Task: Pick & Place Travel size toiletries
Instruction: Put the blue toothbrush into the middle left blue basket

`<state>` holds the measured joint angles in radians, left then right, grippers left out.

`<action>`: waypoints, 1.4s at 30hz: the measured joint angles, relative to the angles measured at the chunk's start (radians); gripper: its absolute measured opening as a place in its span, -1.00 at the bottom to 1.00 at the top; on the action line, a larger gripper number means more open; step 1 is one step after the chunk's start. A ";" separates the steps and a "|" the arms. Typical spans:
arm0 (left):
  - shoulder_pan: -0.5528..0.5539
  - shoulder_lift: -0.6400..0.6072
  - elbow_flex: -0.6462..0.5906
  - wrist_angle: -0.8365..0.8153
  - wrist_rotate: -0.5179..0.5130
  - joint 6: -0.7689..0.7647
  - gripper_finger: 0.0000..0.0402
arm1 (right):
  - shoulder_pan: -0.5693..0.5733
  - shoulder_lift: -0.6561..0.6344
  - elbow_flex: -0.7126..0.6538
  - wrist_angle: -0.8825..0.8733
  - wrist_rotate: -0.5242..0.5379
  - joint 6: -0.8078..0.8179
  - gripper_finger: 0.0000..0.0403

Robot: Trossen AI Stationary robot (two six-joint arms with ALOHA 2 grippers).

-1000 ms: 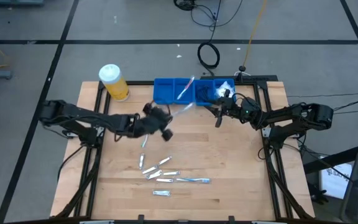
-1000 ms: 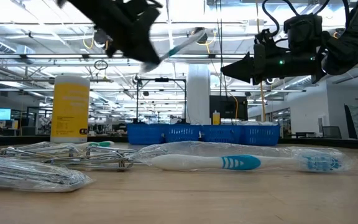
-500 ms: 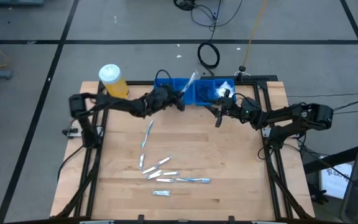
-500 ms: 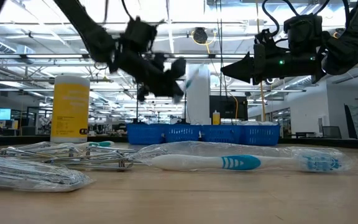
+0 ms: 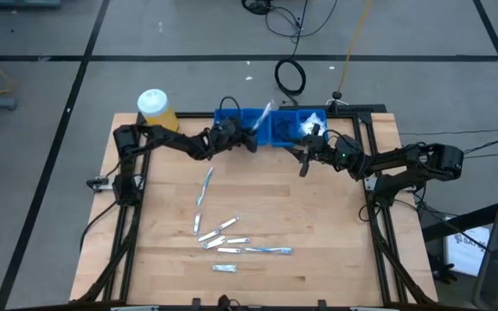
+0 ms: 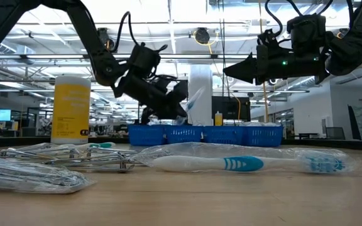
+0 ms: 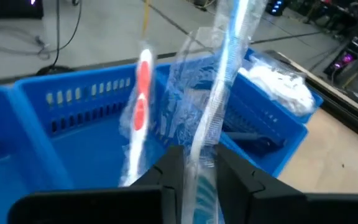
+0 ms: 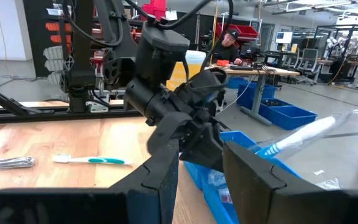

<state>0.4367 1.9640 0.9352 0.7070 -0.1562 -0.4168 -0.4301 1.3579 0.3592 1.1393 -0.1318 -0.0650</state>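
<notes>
My left gripper (image 5: pixel 247 138) (image 7: pixel 194 165) is at the blue tray's (image 5: pixel 227 122) near wall, shut on a slim blue-white toothbrush in clear wrap (image 5: pixel 263 115) (image 6: pixel 195 99). The toothbrush slants up over the tray's middle compartments. A red-white toothbrush (image 7: pixel 142 112) leans inside the tray, and white packets (image 7: pixel 277 87) fill its right compartment. My right gripper (image 5: pixel 304 161) (image 8: pixel 197 168) hovers open in front of the tray's right end, touching nothing. More wrapped toiletries (image 5: pixel 223 238) lie flat on the table's near middle. My left gripper pinches the wrapped toothbrush between its two fingers near the lower end (image 7: pixel 202 146), wrap and all. The fingers come slanting from the table's left and near side, roughly along the brush. The toothbrush is lifted clear and sticks out past the fingertips, tilted up over the tray.
A yellow white-capped jar (image 5: pixel 156 113) stands at the far left, beside the tray. One wrapped toothbrush (image 5: pixel 204 186) lies alone mid-table, another (image 5: pixel 268 250) lies near the cluster, and a packet (image 5: pixel 225 268) sits closest to the near edge. Bare wood spreads on the right half.
My left gripper has carried the wrapped toothbrush from mid-table toward the far edge, up to the blue tray, and has come lower. The brush's free end now stands over the tray. My right gripper has kept still.
</notes>
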 joint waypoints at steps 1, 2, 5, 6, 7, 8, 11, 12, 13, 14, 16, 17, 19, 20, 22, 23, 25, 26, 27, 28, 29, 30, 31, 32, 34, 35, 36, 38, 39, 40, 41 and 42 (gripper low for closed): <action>-0.003 0.000 0.000 0.005 -0.001 0.014 -0.67 | 0.000 0.000 0.000 0.000 0.000 0.000 -0.42; -0.008 0.000 0.000 0.005 -0.007 0.020 -0.65 | 0.000 0.000 0.000 0.000 0.000 0.000 -0.42; -0.016 0.000 0.000 0.005 -0.045 0.005 -0.57 | 0.000 0.000 0.000 0.000 0.000 0.000 -0.42; -0.019 0.000 0.000 0.005 -0.054 0.004 -0.53 | 0.000 0.000 0.000 0.000 0.000 0.000 -0.42; -0.020 0.000 0.000 0.005 -0.058 0.003 -0.49 | 0.000 0.000 0.000 0.000 0.000 0.000 -0.42; -0.022 0.000 0.000 0.005 -0.060 0.003 -0.44 | 0.000 0.000 0.000 -0.001 0.000 0.000 -0.42; -0.028 0.000 0.000 0.006 -0.061 0.003 -0.27 | 0.000 0.000 0.000 -0.003 0.000 0.000 -0.42; -0.030 0.000 0.000 0.006 -0.061 0.003 -0.21 | 0.000 0.000 0.000 -0.003 0.000 0.000 -0.42; -0.033 0.000 0.000 0.007 -0.061 0.003 -0.15 | 0.000 0.000 0.000 -0.003 0.000 0.000 -0.42; -0.036 0.000 0.000 0.007 -0.061 0.004 -0.10 | 0.000 0.000 0.000 -0.003 0.000 0.000 -0.42; -0.040 0.000 0.000 0.010 -0.060 0.015 -0.01 | 0.000 0.000 0.000 -0.003 0.000 0.000 -0.42; -0.043 0.000 0.000 0.011 -0.061 0.021 0.02 | 0.000 0.000 0.000 -0.003 0.000 0.000 -0.42; -0.046 0.000 0.000 0.011 -0.061 0.033 0.06 | 0.000 0.000 0.000 -0.003 0.000 0.000 -0.42; -0.046 0.000 0.000 0.011 -0.060 0.040 0.08 | 0.000 0.000 0.000 -0.003 0.000 0.000 -0.42; -0.046 0.000 0.000 0.011 -0.053 0.056 0.08 | 0.000 0.000 0.000 -0.004 0.000 0.000 -0.42; -0.046 0.000 0.000 0.011 -0.053 0.060 0.08 | 0.000 0.000 0.000 -0.004 0.000 0.000 -0.42; -0.046 0.000 0.000 0.011 -0.053 0.065 0.09 | 0.000 0.000 0.000 -0.006 0.000 0.000 -0.42; -0.046 0.000 0.000 0.011 -0.053 0.067 0.09 | 0.000 0.000 0.000 -0.007 0.000 0.000 -0.42; -0.046 0.000 0.000 0.011 -0.053 0.069 0.09 | 0.000 0.000 0.000 -0.008 0.000 0.000 -0.42; -0.047 0.000 0.000 0.011 -0.053 0.072 0.09 | 0.000 0.000 0.000 -0.008 0.000 0.001 -0.42; -0.048 0.000 0.000 0.011 -0.052 0.072 0.09 | 0.000 0.000 0.000 -0.013 0.000 0.001 -0.42; -0.049 0.000 0.000 0.009 -0.052 0.073 0.09 | 0.000 0.000 0.000 -0.019 0.000 0.001 -0.42; -0.051 -0.001 0.001 0.003 -0.052 0.074 0.09 | 0.000 0.000 0.000 -0.029 0.001 0.001 -0.42; -0.052 -0.001 0.001 -0.005 -0.052 0.074 0.09 | 0.000 0.000 0.000 -0.038 0.004 0.002 -0.42; -0.053 -0.001 0.001 -0.039 -0.053 0.074 0.09 | 0.000 0.000 0.000 -0.046 0.036 0.011 -0.42; -0.053 -0.001 0.001 -0.064 -0.053 0.074 0.09 | 0.000 0.000 0.000 -0.052 0.061 0.017 -0.42; -0.049 -0.001 0.001 -0.096 -0.054 0.074 0.09 | 0.000 0.000 0.000 -0.054 0.083 0.020 -0.42; -0.039 -0.002 0.003 -0.141 -0.068 0.063 0.09 | 0.000 0.000 0.000 -0.054 0.107 0.020 -0.42; -0.033 -0.003 0.003 -0.157 -0.080 0.051 0.09 | 0.000 0.000 0.000 -0.052 0.106 0.020 -0.42; -0.028 -0.003 0.003 -0.167 -0.085 0.041 0.09 | 0.000 0.000 0.000 -0.052 0.106 0.020 -0.42; -0.023 -0.003 0.003 -0.175 -0.088 0.036 0.09 | 0.000 0.000 0.000 -0.052 0.105 0.020 -0.42; -0.021 -0.003 0.003 -0.177 -0.088 0.027 0.09 | 0.000 0.000 0.000 -0.052 0.105 0.020 -0.42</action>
<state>0.4160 1.9606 0.9386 0.5297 -0.2440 -0.3901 -0.4301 1.3579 0.3595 1.0870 -0.0273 -0.0452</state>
